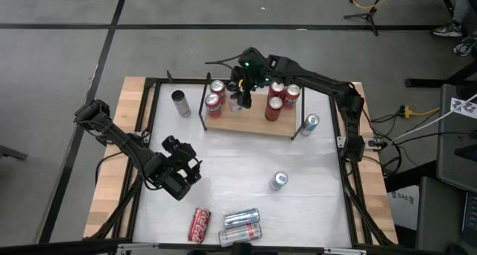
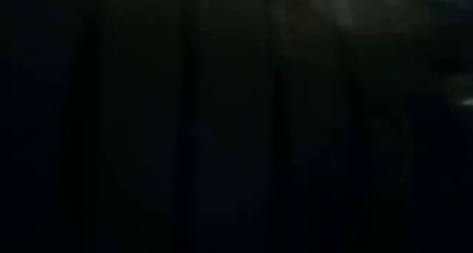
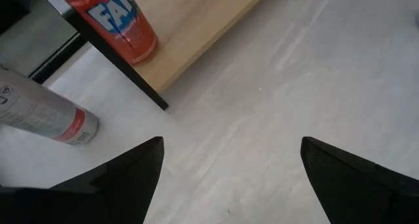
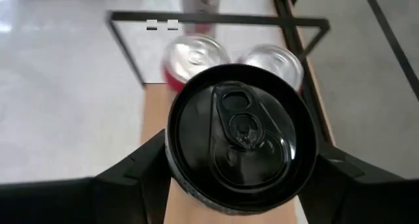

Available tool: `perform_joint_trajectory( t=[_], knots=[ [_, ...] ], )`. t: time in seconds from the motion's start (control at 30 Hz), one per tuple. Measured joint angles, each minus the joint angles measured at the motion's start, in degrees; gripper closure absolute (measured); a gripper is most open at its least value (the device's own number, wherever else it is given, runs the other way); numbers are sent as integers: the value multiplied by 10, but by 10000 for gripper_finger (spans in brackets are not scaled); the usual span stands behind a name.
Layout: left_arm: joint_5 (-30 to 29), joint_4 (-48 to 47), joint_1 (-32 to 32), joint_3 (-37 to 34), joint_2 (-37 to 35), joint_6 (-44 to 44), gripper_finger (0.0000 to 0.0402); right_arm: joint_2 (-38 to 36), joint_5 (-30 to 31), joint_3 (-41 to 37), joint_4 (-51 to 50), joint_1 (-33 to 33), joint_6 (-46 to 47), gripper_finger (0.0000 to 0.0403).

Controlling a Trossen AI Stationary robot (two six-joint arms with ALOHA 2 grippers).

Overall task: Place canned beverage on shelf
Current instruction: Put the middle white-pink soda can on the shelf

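The shelf is a light wooden board with black rod brackets at the table's far side. Two red cans stand at its left end and three at its right. My right gripper hangs over the gap between them, shut on a black-topped can. The right wrist view shows the two left-end cans just beyond it and the board below. My left gripper waits open over the table's left half, nothing between its fingers. My right gripper pinches the black-topped can between its two fingers, on opposite sides of the wall just below the top rim. The fingers slant down from the table's right and far side. The can stands upright over the board. Its bottom is hidden by the can itself.
A grey can stands left of the shelf, a blue-white one at its right end, another can mid-table. Three cans lie near the front edge. The low view is dark. Open white tabletop lies between the arms.
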Motion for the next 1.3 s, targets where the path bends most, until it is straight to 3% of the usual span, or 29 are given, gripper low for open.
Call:
perform_joint_trajectory(
  t=[0.33, 1.0, 1.3],
  knots=[
    [-8, 0, 0, 0, 0, 0, 49, 1, 0, -99, 159, -44, 4, 162],
    [-12, 0, 0, 0, 0, 0, 49, 1, 32, -179, 268, -50, -16, 160],
    [-12, 0, 0, 0, 0, 0, 49, 1, 32, -179, 249, -50, -16, 105]
  ],
)
